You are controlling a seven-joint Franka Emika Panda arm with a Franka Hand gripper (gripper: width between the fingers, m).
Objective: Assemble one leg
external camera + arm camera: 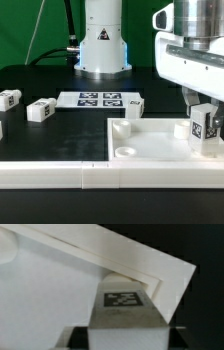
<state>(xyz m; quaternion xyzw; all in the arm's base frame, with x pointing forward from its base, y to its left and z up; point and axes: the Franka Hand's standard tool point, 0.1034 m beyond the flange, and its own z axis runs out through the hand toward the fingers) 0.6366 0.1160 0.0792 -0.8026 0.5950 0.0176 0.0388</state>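
Observation:
My gripper is shut on the leg, a small chunky white block with a black-and-white tag facing the camera. It holds the leg upright over the near right corner of the big flat white panel, its lower end at the panel's surface. In the wrist view the leg fills the space between the dark fingers, with the panel and its corner behind. Whether the leg sits in a socket is hidden.
Another small white block stands beside the marker board, near a round socket. Loose tagged legs lie at the exterior view's left. The marker board lies by the robot base. A long white rail runs along the front.

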